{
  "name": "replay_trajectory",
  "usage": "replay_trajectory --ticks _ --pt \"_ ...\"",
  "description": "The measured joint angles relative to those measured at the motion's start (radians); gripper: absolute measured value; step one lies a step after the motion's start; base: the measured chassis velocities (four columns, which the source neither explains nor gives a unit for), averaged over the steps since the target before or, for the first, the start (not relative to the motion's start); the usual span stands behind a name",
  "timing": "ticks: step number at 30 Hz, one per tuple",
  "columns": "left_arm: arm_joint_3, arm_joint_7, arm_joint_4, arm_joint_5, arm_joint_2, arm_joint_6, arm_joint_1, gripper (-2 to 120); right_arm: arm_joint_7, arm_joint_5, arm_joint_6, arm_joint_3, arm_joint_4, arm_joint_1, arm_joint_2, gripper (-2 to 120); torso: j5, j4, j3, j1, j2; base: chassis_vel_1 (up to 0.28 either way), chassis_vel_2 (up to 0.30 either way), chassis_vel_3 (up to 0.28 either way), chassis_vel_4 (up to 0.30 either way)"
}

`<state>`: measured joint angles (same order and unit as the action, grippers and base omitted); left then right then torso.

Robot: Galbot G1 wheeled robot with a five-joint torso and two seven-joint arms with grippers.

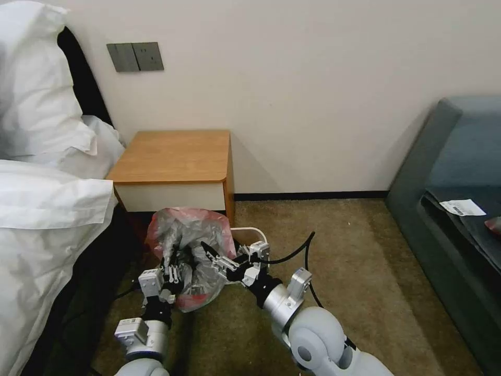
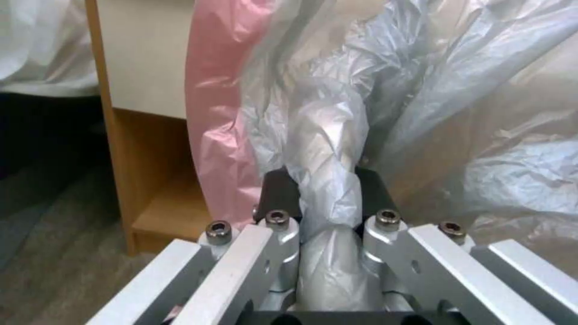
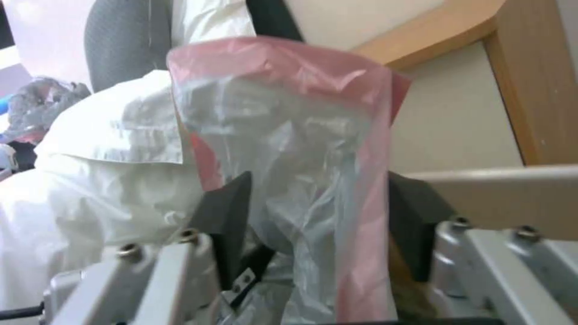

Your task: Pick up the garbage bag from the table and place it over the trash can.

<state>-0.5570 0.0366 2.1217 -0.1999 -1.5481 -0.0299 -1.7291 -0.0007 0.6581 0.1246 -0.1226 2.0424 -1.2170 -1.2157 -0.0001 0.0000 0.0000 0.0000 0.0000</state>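
— Where is the garbage bag (image 1: 190,250) seen?

— It is seen low in the middle of the head view, held up between the two arms, just in front of the table (image 1: 175,156). Its pink-red band is at the top, and grey crinkly plastic hangs under it.

— How is it held on the left side?

— The left gripper (image 1: 171,274) is placed at the bottom left of the bag. In the left wrist view a twisted grey strip of the bag (image 2: 328,180) is squeezed between the two black pads (image 2: 280,192), so the jaws are pressed onto the plastic.

— And on the right side?

— The right gripper (image 1: 211,256) is reached in from the lower right, into the middle of the bag. In the right wrist view the bag (image 3: 301,149) is seen standing between the black fingers (image 3: 226,212). The jaws are spread — gaps are seen beside the plastic, so it is not pinched there.

— Is the trash can seen?

— Only a pale rolled rim (image 1: 253,232) is seen, peeking out at the right of the bag, beside the table's lower corner. The bag is held partly over it.

— What else is there?

— White bedding (image 1: 47,198) is seen at the left edge and a grey sofa (image 1: 459,172) at the right edge.
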Motion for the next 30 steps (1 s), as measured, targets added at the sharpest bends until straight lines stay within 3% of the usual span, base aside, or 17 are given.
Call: replay_trajectory --ticks 2,6,10,13,30 --pt "0.0 0.0 -0.001 0.001 0.0 0.0 0.0 9 -0.001 -0.003 -0.002 0.001 0.0 0.0 0.0 46 0.0 0.0 0.0 0.0 0.0 0.0 0.0 0.0 0.0" --pt "0.0 -0.002 -0.002 0.003 0.001 0.0 -0.001 9 -0.004 -0.011 -0.01 0.005 0.0 -0.001 0.002 26 0.0 0.0 0.0 0.0 0.0 0.0 0.0 0.0 0.0" --pt "-0.001 -0.003 -0.002 0.003 0.001 0.0 -0.001 9 -0.005 -0.014 -0.011 0.006 0.0 0.002 0.004 17 0.0001 0.0 0.0 0.0 0.0 0.0 0.0 0.0 0.0" --pt "-0.002 -0.003 -0.002 0.003 0.001 0.0 0.0 9 -0.007 -0.018 -0.014 0.006 -0.003 0.005 0.004 2 0.0 0.0 0.0 0.0 0.0 0.0 0.0 0.0 0.0" --pt "-0.016 -0.01 -0.016 0.006 0.01 -0.011 -0.006 9 -0.013 -0.032 -0.041 0.045 -0.016 0.034 0.029 0 0.0001 0.0 0.0 0.0 0.0 0.0 0.0 0.0 0.0"
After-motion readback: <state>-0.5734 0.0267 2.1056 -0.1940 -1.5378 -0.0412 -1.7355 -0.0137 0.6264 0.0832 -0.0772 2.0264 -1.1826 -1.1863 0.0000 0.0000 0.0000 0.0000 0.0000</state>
